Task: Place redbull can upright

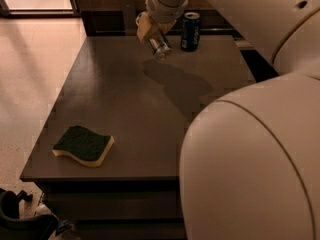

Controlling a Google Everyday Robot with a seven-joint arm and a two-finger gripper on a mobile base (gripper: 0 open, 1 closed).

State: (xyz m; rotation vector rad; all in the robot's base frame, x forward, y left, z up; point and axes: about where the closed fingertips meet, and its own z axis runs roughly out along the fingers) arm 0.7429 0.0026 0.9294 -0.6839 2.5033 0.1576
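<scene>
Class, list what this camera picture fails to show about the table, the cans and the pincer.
- Camera view: the table's right front, hidden by the robot's arm.
- Camera view: the redbull can's upper part, covered by the pincer holding it tilted above the table's far end.
- Camera view: the dark can's lettering, too small to read.
- Camera view: the black object at lower left, cut off by the edge.
</scene>
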